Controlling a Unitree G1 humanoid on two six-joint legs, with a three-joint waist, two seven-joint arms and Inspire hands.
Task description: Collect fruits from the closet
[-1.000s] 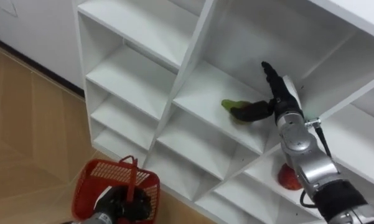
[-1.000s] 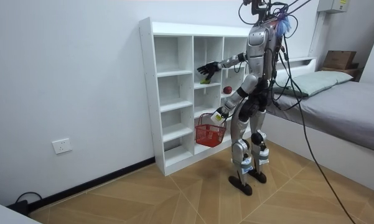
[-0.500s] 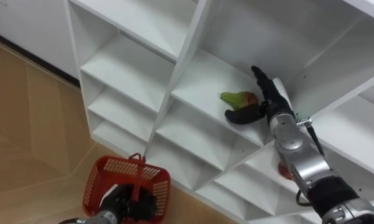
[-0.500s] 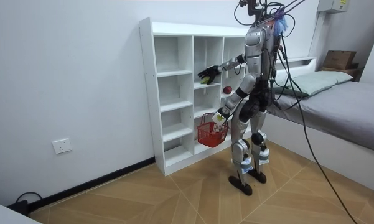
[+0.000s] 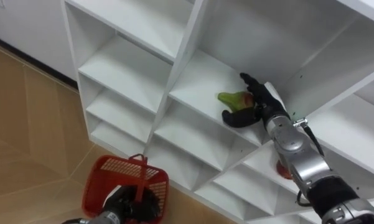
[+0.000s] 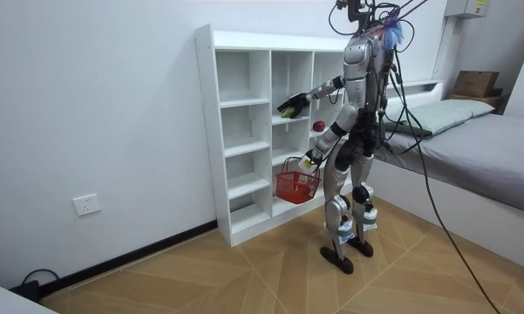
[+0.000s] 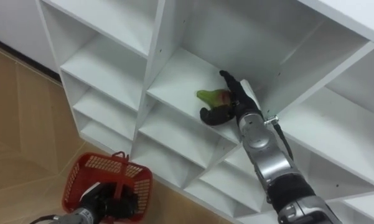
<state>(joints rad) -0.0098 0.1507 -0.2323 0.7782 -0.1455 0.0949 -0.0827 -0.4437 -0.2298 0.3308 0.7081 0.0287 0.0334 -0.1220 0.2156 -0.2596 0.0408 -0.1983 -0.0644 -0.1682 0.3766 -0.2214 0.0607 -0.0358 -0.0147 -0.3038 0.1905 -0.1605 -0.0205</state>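
My right hand (image 5: 254, 104) is inside a compartment of the white shelf unit (image 5: 130, 62). Its fingers (image 5: 247, 81) are behind the green fruit (image 5: 230, 98) and the thumb hooks across the near side. The fruit lies on the shelf board between them; I cannot tell how firm the hold is, if there is one yet. One shelf below the fingers, the left eye catches a sliver of a red fruit (image 5: 281, 169) beside my forearm. The right eye has my arm across that spot, and the room view shows that fruit whole. My left hand (image 5: 126, 202) is closed round the handle of the red basket (image 5: 112, 171). In the room view the basket hangs clear of the floor by the lower shelves.
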